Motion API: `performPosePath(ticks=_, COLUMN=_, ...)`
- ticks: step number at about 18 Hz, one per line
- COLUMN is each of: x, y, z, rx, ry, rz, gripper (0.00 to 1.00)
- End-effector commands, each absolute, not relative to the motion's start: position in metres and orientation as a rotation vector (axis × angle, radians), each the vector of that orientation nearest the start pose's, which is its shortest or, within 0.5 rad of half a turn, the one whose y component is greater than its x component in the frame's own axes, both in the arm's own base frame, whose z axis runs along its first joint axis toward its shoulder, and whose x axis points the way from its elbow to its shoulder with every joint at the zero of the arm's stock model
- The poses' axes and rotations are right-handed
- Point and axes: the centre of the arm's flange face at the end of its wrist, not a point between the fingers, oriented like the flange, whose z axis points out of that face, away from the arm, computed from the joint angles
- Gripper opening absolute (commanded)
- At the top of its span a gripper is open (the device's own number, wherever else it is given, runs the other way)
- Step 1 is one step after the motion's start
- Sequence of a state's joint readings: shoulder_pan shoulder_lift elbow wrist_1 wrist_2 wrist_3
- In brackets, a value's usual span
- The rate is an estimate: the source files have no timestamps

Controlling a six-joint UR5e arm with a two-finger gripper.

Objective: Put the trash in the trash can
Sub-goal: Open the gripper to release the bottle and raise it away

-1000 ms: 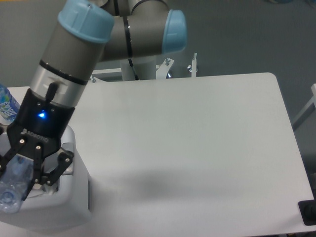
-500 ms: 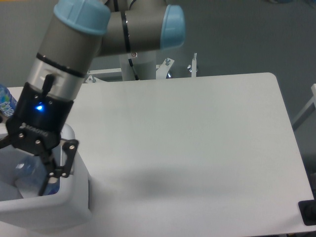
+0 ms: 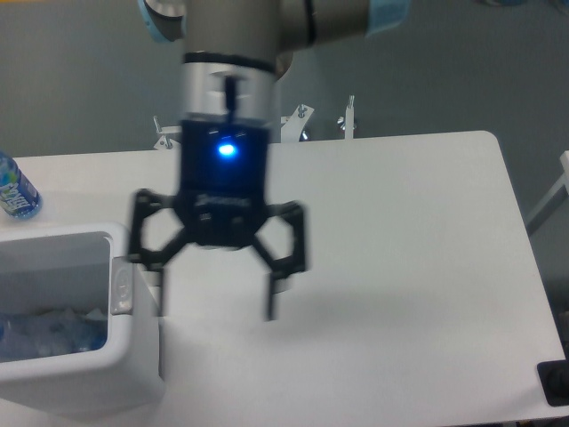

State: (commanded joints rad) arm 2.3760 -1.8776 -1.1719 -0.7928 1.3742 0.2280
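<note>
The white trash can [image 3: 133, 356] stands at the front left of the table, with its grey oval latch [image 3: 121, 286] on the right wall. The clear crushed bottle [image 3: 49, 331] lies inside it, beside something white [image 3: 89, 313] that may be the paper cup. My gripper [image 3: 216, 304] hangs over the table just right of the can, blurred by motion, with its fingers [image 3: 270, 298] spread wide open and nothing between them.
A small bottle with a bright blue label [image 3: 15, 190] stands at the table's left edge behind the can. The white table [image 3: 400, 267] stretches to the right. A dark object [image 3: 556, 382] sits at the front right corner.
The gripper let go of the crushed bottle, which now lies in the can. The arm swung right, from over the can to over the table beside it, jaws open.
</note>
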Motion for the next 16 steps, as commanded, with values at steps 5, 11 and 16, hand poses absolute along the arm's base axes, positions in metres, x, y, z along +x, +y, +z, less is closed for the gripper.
performPosePath(ticks=5, x=-0.407, y=0.522, z=0.591, rx=-2.398, ry=-0.366, rz=0.517, gripper=1.00)
performPosePath(ticks=11, x=-0.448, y=0.445, z=0.586, rx=-2.694, ry=0.050, rz=0.582, gripper=1.00)
performPosePath(ticks=16, x=-0.464, y=0.421, z=0.577, rx=-2.787, ry=0.158, rz=0.602, gripper=1.00)
